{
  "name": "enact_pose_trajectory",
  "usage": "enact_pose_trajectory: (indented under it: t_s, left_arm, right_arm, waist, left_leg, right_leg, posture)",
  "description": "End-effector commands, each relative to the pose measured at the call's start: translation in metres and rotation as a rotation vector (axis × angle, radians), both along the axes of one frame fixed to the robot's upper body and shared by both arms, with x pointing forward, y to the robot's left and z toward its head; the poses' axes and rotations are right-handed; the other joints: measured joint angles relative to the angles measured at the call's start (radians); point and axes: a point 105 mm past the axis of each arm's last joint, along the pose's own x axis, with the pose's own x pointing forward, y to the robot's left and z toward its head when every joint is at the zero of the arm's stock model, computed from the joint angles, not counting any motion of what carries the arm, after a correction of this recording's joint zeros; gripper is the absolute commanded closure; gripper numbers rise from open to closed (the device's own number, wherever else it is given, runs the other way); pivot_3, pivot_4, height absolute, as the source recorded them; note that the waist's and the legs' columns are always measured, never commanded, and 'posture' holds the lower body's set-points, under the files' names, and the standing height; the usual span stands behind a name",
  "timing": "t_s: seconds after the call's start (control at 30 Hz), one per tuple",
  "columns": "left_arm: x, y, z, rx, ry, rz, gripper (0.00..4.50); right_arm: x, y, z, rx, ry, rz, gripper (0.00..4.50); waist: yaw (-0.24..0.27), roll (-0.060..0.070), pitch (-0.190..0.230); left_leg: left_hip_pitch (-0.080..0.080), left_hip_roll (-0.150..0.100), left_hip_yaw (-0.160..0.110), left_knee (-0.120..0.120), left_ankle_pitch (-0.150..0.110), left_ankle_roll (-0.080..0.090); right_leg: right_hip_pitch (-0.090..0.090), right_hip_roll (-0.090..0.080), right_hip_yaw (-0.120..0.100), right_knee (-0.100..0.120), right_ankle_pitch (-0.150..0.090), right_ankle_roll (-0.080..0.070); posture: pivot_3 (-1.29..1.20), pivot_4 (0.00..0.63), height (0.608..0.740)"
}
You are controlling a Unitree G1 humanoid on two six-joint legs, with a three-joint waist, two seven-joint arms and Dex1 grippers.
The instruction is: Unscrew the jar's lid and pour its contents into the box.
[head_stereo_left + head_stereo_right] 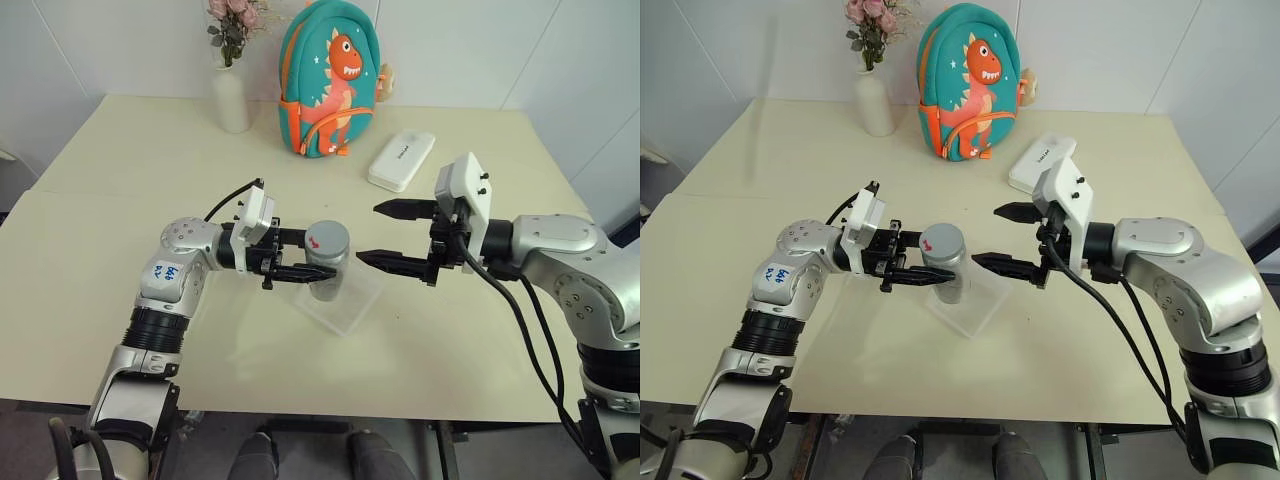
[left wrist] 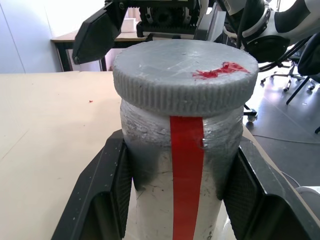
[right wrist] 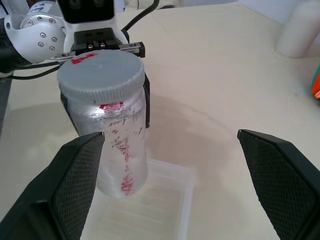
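Two grippers are working at mid-table. Left gripper [image 1: 290, 256] is reaching in from the left, level, its fingers clamping the jar [image 1: 327, 272] by its body just under the lid [image 1: 328, 239]. Jar is standing upright over the box [image 1: 345, 300], at the box's left side (whether its base is touching the plastic, I cannot tell). Lid is sitting on the jar, red mark up. Right gripper [image 1: 388, 236] is hanging just right of the jar, jaws spread wide and gripping nothing, fingers pointing at the lid.

Step in hand, as I judge it: unscrewing, not yet begun. Next move is calling for the right fingers to straddle the lid, close on its ribbed rim and twist while the left is bracing the jar.
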Motion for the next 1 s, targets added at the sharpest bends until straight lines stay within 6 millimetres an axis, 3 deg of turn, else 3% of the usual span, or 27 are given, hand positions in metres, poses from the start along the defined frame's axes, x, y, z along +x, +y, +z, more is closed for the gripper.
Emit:
enact_pose_trajectory:
  t_s: [0.03, 0.23, 0.37, 1.0]
  left_arm:
    - [-0.002, 0.001, 0.007, -0.004, -0.04, -0.013, 2.43]
    - [-0.001, 0.0, 0.007, 0.002, -0.047, -0.018, 2.43]
    - [0.001, -0.001, 0.005, 0.015, -0.054, -0.033, 2.43]
    - [0.003, -0.012, 0.011, 0.014, -0.086, -0.086, 2.43]
  right_arm:
    - [-0.016, 0.002, 0.015, 0.018, -0.043, 0.053, 0.03]
    - [-0.021, 0.004, 0.023, 0.043, -0.056, 0.069, 0.03]
    - [-0.02, 0.019, 0.036, 0.123, -0.066, 0.091, 0.03]
    - [-0.007, 0.061, 0.021, 0.17, -0.018, 0.106, 0.03]
  waist:
    - [0.0, 0.0, 0.0]
    - [0.0, 0.0, 0.0]
    - [-0.004, 0.0, 0.0]
    - [-0.001, 0.0, 0.0]
  left_leg:
    - [0.0, 0.0, 0.0, 0.0, 0.0, 0.0]
    - [0.0, 0.0, 0.0, 0.0, 0.0, 0.0]
    - [0.0, 0.0, 0.0, 0.0, 0.0, 0.0]
    - [0.0, 0.0, 0.0, 0.0, 0.0, 0.0]
  right_leg:
    - [0.0, 0.0, 0.0, 0.0, 0.0, 0.0]
    - [0.0, 0.0, 0.0, 0.0, 0.0, 0.0]
    - [0.0, 0.0, 0.0, 0.0, 0.0, 0.0]
    - [0.0, 0.0, 0.0, 0.0, 0.0, 0.0]
  posture:
    - [0.0, 0.15, 0.74]
    - [0.0, 0.15, 0.74]
    - [0.0, 0.15, 0.74]
    - [0.0, 0.15, 0.74]
